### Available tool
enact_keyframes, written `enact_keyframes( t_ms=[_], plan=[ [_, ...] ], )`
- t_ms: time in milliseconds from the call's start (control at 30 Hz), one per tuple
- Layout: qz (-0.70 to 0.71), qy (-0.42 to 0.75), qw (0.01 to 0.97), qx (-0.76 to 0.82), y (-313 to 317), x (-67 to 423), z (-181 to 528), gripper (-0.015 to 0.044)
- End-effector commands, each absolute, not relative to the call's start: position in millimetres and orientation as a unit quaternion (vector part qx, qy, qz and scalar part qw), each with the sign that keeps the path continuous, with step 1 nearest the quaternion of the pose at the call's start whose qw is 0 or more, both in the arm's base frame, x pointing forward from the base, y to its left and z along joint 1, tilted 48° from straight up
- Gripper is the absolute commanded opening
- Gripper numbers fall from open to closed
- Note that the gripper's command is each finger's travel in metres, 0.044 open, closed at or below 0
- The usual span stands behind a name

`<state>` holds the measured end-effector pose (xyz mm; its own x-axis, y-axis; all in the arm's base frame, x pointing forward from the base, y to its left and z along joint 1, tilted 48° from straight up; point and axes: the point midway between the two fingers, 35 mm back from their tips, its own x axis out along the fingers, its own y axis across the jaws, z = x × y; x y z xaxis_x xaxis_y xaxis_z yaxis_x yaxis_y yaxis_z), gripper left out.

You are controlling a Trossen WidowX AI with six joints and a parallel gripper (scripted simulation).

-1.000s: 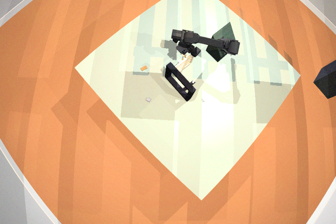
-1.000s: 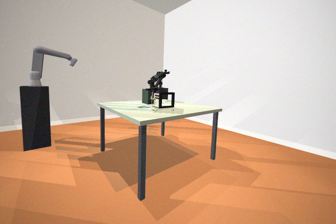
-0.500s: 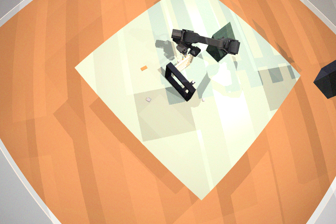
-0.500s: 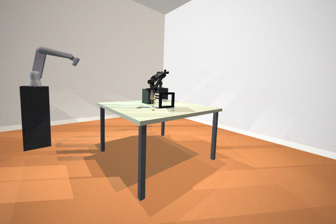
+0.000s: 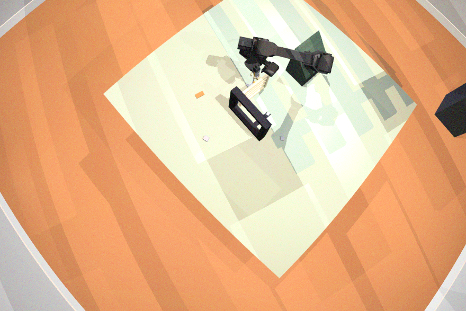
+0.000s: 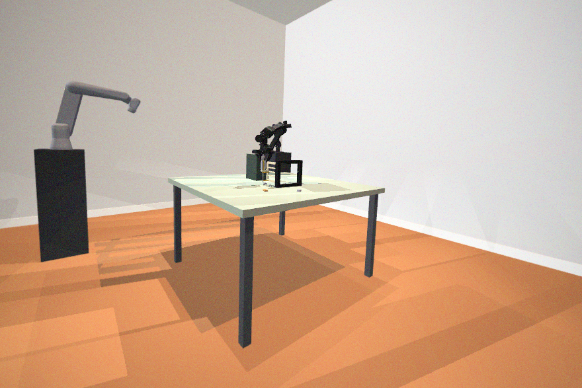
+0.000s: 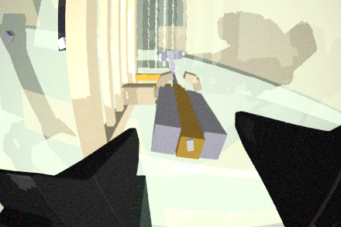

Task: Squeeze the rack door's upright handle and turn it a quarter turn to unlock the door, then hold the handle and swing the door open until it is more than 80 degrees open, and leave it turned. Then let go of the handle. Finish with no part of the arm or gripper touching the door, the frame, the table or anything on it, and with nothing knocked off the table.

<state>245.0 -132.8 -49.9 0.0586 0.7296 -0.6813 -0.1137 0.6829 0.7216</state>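
Observation:
The rack's black frame (image 5: 252,108) (image 6: 277,174) stands on the table (image 5: 256,239) (image 6: 310,201). The slatted cream door (image 5: 256,87) (image 7: 81,56) stands swung out, roughly square to the frame. Its upright handle, grey with an ochre strip (image 7: 167,138), is at the door's free edge; its two grey sides show spread either side of the strip. My gripper (image 7: 187,127) is open around the handle's near end, with a visible gap on both sides, wider on the right. In the top view the arm partly hides the handle.
A dark green box (image 5: 306,59) (image 6: 253,166) stands behind the door, near the arm. An orange block (image 5: 199,94) (image 6: 264,190), a pale block (image 5: 205,138) (image 6: 299,190) and a small grey cube (image 5: 281,138) (image 7: 9,36) lie around the frame. Another arm (image 6: 98,90) stands off the table.

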Motion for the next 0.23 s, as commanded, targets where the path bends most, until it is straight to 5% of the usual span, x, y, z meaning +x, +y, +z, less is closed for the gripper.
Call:
enact_keyframes(
  t_ms=[0,200],
  plan=[
    [0.31,0.613,0.683,0.249,-137.8,244.4,-45.7,0.0288],
    [0.31,0.613,0.683,0.249,-145.1,243.7,-38.9,0.0288]
  ],
)
